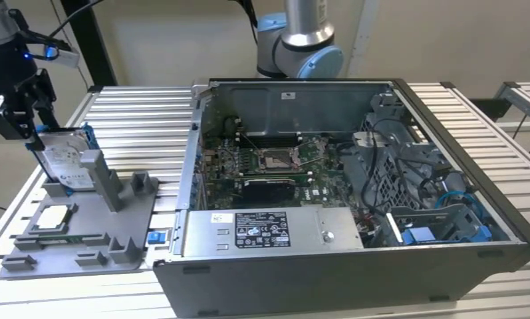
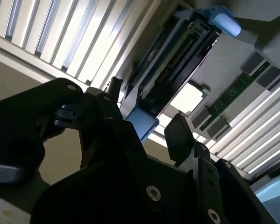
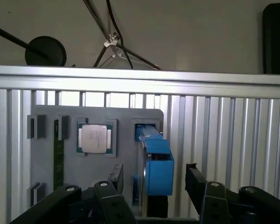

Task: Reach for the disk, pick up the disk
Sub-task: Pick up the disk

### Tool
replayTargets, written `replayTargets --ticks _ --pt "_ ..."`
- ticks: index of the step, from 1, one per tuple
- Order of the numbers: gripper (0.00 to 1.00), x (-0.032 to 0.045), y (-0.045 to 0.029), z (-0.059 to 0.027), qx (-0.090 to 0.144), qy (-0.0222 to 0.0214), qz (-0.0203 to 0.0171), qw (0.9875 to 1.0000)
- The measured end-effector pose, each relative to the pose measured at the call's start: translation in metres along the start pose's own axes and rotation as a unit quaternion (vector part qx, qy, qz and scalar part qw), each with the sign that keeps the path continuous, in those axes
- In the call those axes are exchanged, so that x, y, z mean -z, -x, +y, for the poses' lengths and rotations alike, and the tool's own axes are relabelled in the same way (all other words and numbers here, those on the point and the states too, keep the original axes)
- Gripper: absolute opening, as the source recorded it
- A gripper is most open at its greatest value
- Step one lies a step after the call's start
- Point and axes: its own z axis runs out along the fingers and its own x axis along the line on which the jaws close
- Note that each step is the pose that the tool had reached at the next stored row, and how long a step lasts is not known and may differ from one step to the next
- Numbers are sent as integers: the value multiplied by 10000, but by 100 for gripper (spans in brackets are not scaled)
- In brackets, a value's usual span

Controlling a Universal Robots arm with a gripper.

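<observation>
The disk [image 1: 65,161] stands on edge in a slot at the back of the grey fixture plate [image 1: 78,234]. Its white label faces the exterior camera and blue rails run along its edges. My gripper [image 1: 36,136] hangs just over the disk's upper corner, at the exterior view's far left. In the first wrist view the disk's blue rail [image 3: 157,164] lies between my two black fingers [image 3: 194,179]. The gripper [image 3: 154,181] is open, with a gap on each side. The second wrist view shows the disk [image 2: 170,65] edge-on, and the gripper [image 2: 147,114] straddles its blue end.
A square silver chip [image 1: 52,218] and a green memory stick [image 3: 59,158] sit in the same fixture plate. An open computer case [image 1: 336,279] with a labelled power-supply box [image 1: 265,229] takes up the slatted table's [image 1: 140,113] middle and right. The arm's base [image 1: 300,40] is behind it.
</observation>
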Motion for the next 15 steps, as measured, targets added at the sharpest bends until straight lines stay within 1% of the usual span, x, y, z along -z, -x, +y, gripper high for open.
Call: replayTargets --ticks 15 --pt "100 -274 1 5 0 0 0 10000"
